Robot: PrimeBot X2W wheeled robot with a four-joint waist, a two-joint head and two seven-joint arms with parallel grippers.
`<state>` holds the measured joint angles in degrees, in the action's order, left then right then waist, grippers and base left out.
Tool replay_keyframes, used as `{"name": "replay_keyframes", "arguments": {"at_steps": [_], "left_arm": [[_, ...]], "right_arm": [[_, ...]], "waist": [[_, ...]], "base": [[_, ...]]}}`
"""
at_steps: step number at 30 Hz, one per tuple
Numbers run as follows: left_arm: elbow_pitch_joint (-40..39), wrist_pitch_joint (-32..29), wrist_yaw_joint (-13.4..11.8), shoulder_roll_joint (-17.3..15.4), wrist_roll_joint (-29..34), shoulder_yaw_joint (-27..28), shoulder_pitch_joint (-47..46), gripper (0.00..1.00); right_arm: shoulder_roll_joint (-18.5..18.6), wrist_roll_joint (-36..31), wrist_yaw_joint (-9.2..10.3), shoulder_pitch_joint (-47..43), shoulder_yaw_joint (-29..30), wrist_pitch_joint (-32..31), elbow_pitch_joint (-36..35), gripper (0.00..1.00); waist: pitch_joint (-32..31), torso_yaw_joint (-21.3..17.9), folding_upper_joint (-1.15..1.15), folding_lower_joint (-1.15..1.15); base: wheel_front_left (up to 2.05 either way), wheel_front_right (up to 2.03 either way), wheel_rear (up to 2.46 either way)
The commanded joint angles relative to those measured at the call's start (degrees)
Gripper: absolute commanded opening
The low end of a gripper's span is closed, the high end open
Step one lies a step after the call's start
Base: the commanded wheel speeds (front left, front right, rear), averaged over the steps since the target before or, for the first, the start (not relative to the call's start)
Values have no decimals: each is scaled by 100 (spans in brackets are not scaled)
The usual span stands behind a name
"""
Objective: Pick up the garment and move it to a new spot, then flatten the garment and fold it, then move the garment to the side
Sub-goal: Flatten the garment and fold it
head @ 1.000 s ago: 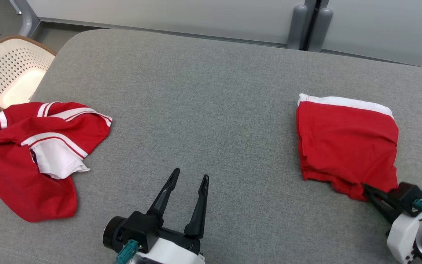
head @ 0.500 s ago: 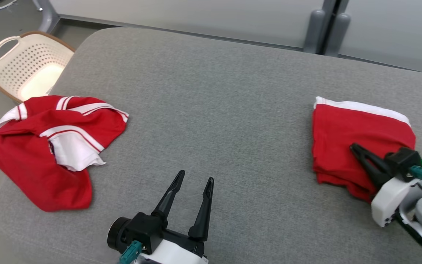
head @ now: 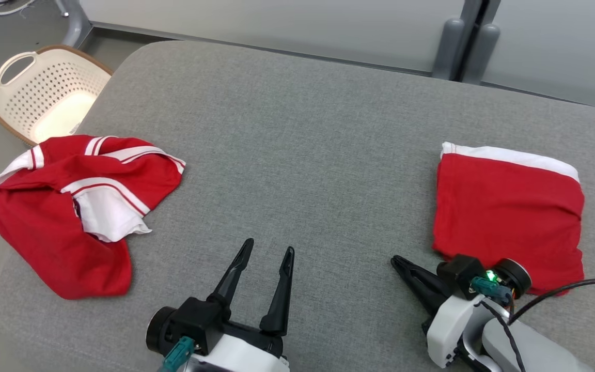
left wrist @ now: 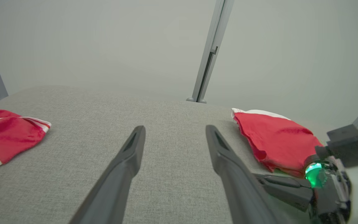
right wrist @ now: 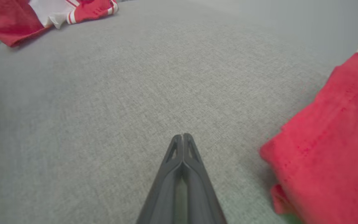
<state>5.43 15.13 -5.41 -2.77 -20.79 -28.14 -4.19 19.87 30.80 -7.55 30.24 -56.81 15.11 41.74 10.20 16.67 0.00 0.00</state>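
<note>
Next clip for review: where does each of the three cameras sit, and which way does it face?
Head: up high, facing down at the table; left gripper open, right gripper shut.
Left wrist: along its spread fingers toward the wall; right gripper alongside.
Right wrist: low, along its closed fingers across the table, crumpled garment beyond.
Shared: the folded garment.

Head view: the body of the right gripper [head: 394, 260] hides part of the near edge of the folded garment [head: 509, 206] from you. Left wrist view: the left border cuts off the crumpled garment [left wrist: 8, 137]. Right wrist view: the folded garment is blurred and cropped at right.
</note>
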Motion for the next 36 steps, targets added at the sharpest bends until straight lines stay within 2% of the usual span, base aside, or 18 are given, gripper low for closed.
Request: {"name": "replay_keyframes", "arguments": {"at_steps": [1, 2, 3, 4, 5, 15, 18, 23, 29, 36], "left_arm": [[1, 1, -28, -24, 22, 61, -2, 100], [-12, 1, -32, -24, 31, 117, 43, 100], [-21, 1, -31, -24, 42, 168, 86, 100], [-23, 1, -35, -24, 53, 226, 140, 100], [-32, 1, -22, -23, 55, 284, 183, 100], [-216, 1, 48, -23, 263, 1135, 930, 100], [-281, 1, 98, -23, 377, 1419, 1153, 100], [-382, 0, 129, -22, 556, 1695, 1431, 100], [-304, 0, 32, -23, 708, 1821, 1564, 100], [-307, 1, 39, -21, 823, 1898, 1630, 100]], "right_arm": [[30, 38, 13, -29, 49, 3, -118, 0], [23, 11, 13, -58, 102, 2, -267, 0], [27, -33, 13, -110, 191, 3, -422, 15], [15, -75, 13, -182, 302, 3, -554, 40], [12, -132, 13, -267, 474, 4, -700, 100], [-260, -977, 13, -1651, 2623, 3, -1836, 100], [-458, -1337, 13, -2096, 3397, 3, -2129, 100], [-847, -1804, 12, -2764, 4266, 4, -2639, 100], [-1093, -2018, 12, -3180, 4581, 4, -2869, 100], [-1097, -1881, 12, -3389, 4658, 4, -2886, 100]], "waist": [[-112, -150, 0, 0], [-177, -248, 0, 0], [-232, -339, 0, 0], [-309, -449, 0, 0], [-378, -546, 0, 0], [-1162, -1491, 0, 0], [-1275, -1660, 0, 0], [-1388, -1817, 0, 0], [-1394, -1899, 0, 0], [-1357, -1769, 0, 0]], "base": [[0, 0, 0], [0, 0, 0], [0, 0, 0], [0, 0, 0], [0, 0, 0], [0, 0, 0], [0, 0, 0], [0, 0, 0], [0, 0, 0], [0, 0, 0]]}}
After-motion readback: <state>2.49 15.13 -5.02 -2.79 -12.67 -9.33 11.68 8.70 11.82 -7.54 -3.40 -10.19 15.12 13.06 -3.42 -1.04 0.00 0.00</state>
